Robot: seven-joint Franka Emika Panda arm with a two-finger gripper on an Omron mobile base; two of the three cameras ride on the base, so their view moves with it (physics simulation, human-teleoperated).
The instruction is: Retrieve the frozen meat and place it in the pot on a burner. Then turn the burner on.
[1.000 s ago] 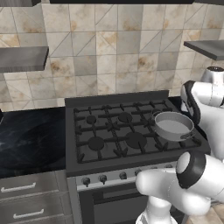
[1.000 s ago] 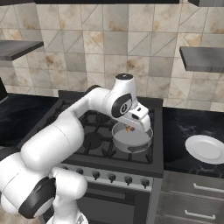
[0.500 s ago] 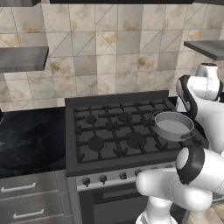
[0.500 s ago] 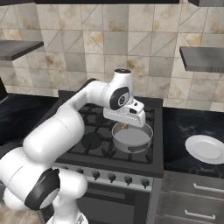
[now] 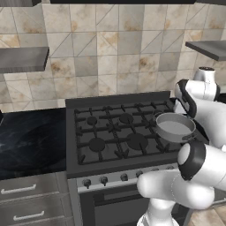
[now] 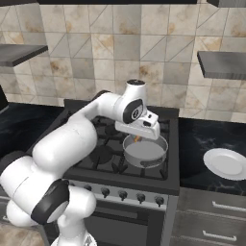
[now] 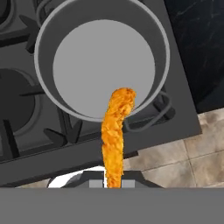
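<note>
- The stove (image 5: 114, 132), black with six grated burners, lies below the jaws; its row of knobs (image 6: 129, 196) runs along the front panel, lower than the jaws and toward the robot.
- The gripper (image 6: 140, 135) hangs over the stove's front right burner, its jaws clamped together on the frozen meat (image 7: 114, 131).
- In the hand view the frozen meat is a long orange-yellow strip reaching out from between the jaws, its far end over the near rim of the pot (image 7: 103, 57).
- The pot sits on that burner straight under the jaws, its pale inside bare, its short handle (image 7: 151, 117) at the near side, just right of the meat.
- A white plate (image 6: 226, 163) lies on the dark counter (image 6: 197, 144), well to the right of the jaws and apart from the pot.
</note>
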